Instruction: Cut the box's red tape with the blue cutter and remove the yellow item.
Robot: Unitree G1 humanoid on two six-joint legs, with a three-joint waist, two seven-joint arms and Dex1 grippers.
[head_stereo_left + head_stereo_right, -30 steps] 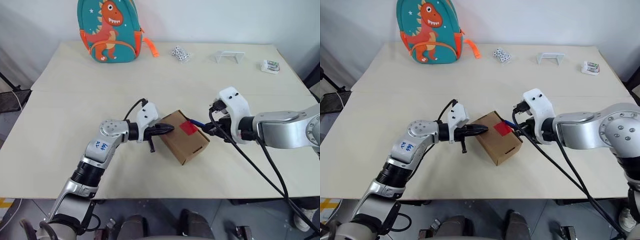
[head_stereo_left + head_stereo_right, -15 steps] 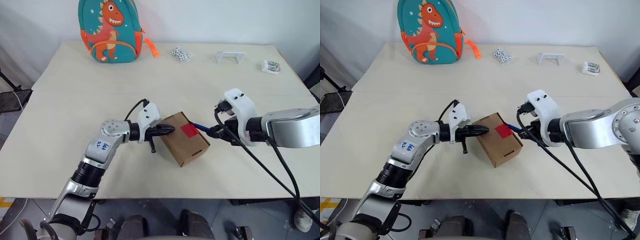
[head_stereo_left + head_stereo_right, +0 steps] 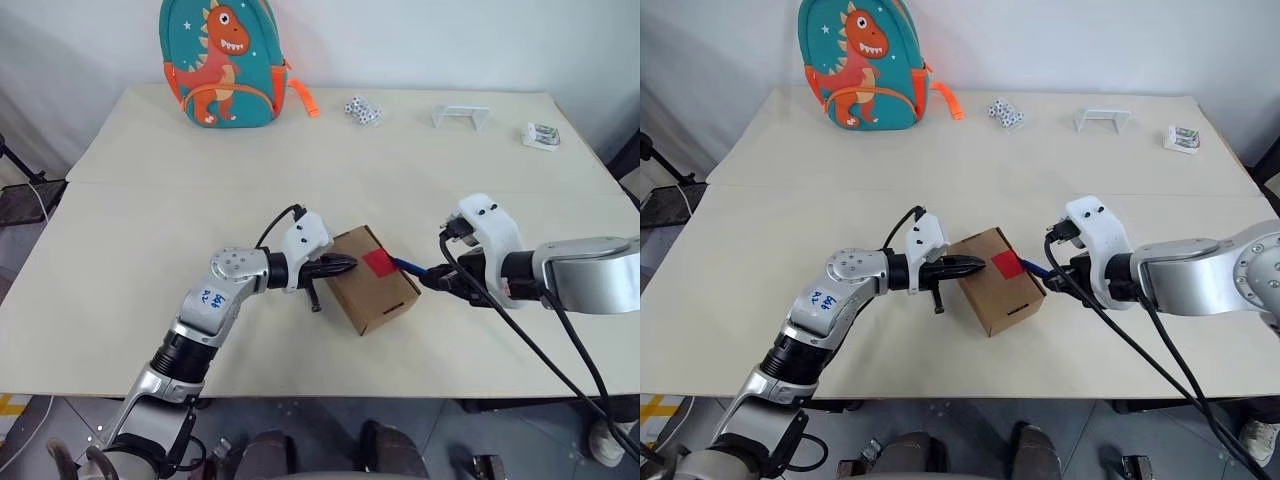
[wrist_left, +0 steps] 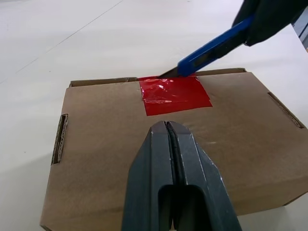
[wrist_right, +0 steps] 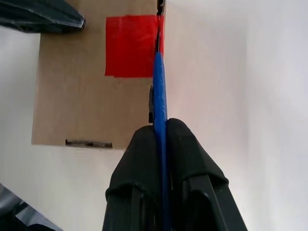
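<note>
Brown corrugated cardboard box, small, rectangular, matte, sits skewed near the middle-front of the pale, smooth worktop. Fluted edges and narrow tab slots show along its sides in the left wrist view. Glossy, slightly wrinkled red tape, a square patch, sits on the top face against the far edge seam. No print readable on the box.

Blue cutter: slim flat plastic body, dark pointed blade tip touching the tape's edge right at the box seam. Right tool is clamped on the cutter's rear end, black rubbery fingers pressed on both sides of the blue handle. Left tool, black, tapered, fingers together with nothing between them, tip resting on the box top just short of the tape, on the side opposite the cutter.

Left arm has a grey metal link with blue handwritten marks on it, too small to read for sure.

Far edge of worktop: teal fabric backpack with orange cartoon dinosaur, white stars, orange strap. Near it a small cluster of white dice-like cubes with dark dots. Further right a white wire-like bracket, then a small white packet with greenish print, unreadable. Worktop has a seam line across its width.
</note>
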